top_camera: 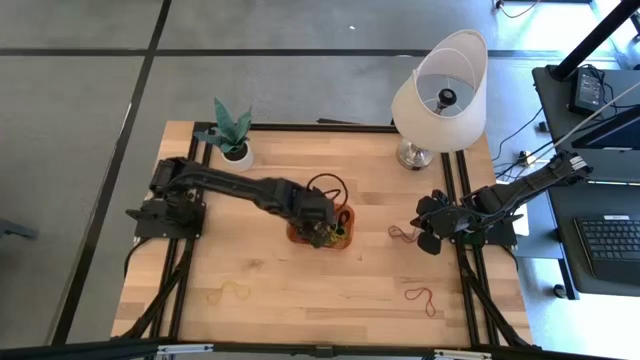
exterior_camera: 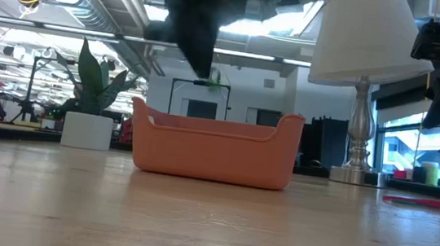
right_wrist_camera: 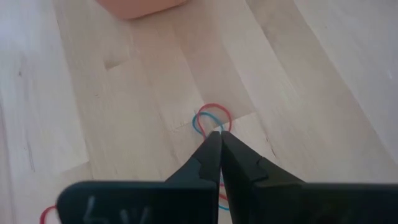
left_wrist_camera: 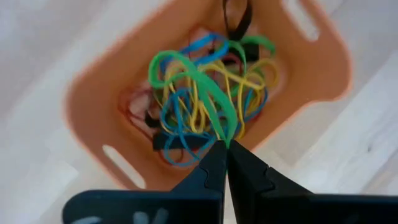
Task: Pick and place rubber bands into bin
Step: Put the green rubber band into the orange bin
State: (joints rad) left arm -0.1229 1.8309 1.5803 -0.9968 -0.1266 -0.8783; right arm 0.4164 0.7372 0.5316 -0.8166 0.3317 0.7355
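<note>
Where the table (top_camera: 260, 290) reaches its middle sits the bin (exterior_camera: 214, 149), a shallow orange tray with slotted handles, holding tangled rubber bands (left_wrist_camera: 205, 106) in green, yellow, blue and red. Above it the left gripper (left_wrist_camera: 225, 149) pinches a green band (left_wrist_camera: 208, 93), jaws together. Near the right edge, the right gripper (right_wrist_camera: 219, 138) has jaws together over 2 loose bands (right_wrist_camera: 210, 120).

Overhead, table-level, 2 wrist cams — bin (top_camera: 318, 236) shared

A white-shaded lamp (top_camera: 440, 95) and a potted plant (top_camera: 234, 135) stand at the wooden table's (top_camera: 320, 290) far edge.
</note>
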